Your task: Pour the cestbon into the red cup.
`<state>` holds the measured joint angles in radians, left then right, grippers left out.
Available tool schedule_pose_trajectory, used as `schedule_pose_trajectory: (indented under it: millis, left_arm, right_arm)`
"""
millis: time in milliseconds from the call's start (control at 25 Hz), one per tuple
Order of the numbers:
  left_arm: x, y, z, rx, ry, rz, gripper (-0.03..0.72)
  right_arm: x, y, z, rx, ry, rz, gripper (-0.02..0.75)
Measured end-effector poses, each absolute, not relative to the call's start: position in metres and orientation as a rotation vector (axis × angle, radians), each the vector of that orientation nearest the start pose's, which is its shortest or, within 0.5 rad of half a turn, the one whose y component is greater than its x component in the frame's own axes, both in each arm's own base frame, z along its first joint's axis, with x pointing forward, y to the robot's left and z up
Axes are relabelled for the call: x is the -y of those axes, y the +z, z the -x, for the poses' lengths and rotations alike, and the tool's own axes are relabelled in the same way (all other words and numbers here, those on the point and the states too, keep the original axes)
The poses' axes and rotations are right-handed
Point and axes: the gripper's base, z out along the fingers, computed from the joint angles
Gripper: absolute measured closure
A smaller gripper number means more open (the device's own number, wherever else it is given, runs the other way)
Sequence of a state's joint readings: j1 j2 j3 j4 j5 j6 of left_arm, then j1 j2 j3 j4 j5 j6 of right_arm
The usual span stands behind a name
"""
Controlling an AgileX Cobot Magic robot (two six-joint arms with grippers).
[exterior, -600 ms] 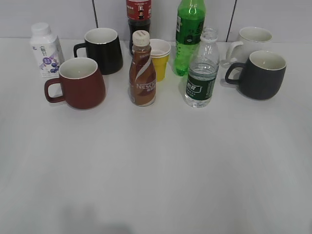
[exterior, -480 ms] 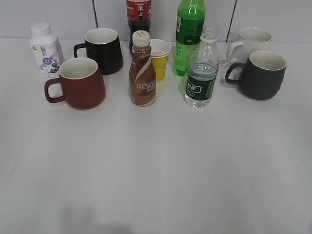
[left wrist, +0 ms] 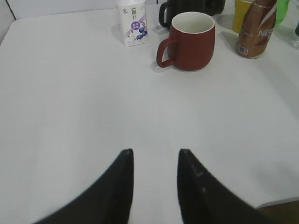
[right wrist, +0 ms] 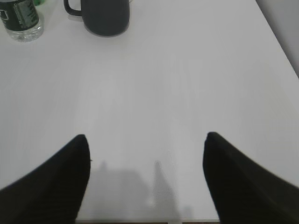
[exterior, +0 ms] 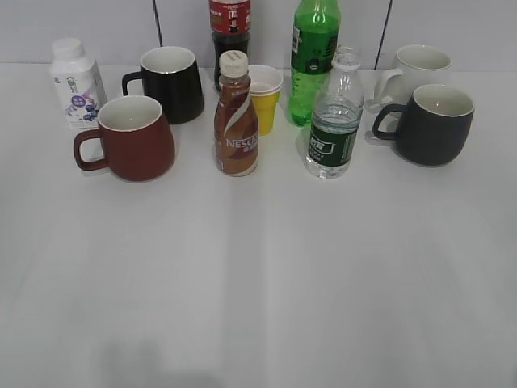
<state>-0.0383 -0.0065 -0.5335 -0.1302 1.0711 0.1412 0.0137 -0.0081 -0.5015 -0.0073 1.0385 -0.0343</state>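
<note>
The cestbon [exterior: 333, 121], a clear ribbed bottle with a dark green label and no cap, stands upright right of centre; its base shows in the right wrist view [right wrist: 21, 21]. The red cup [exterior: 133, 139], white inside, handle to the left, stands at the left and shows in the left wrist view [left wrist: 189, 39]. My left gripper [left wrist: 155, 151] is open and empty over bare table, well short of the red cup. My right gripper [right wrist: 145, 136] is wide open and empty near the table's front edge. Neither gripper shows in the exterior view.
A brown Nescafe bottle [exterior: 236, 117], yellow paper cup [exterior: 265, 97], green bottle [exterior: 313, 61], dark cola bottle [exterior: 229, 28], black mug [exterior: 171, 83], white milk bottle [exterior: 75, 82], dark grey mug [exterior: 432, 125] and white mug [exterior: 416, 69] stand along the back of the white table [exterior: 258, 275].
</note>
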Motion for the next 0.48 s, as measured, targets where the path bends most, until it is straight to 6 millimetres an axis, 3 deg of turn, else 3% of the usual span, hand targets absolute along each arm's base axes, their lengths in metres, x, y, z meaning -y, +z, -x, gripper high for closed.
schedule_pose_trajectory:
  millis: [480]
  left_arm:
    - [0.0100,0.2861,0.0112,-2.000,-0.089,-0.190,0.442]
  right_arm:
    - [0.0006,0.2795,0.0054,-2.012,-0.022,0.048,0.174]
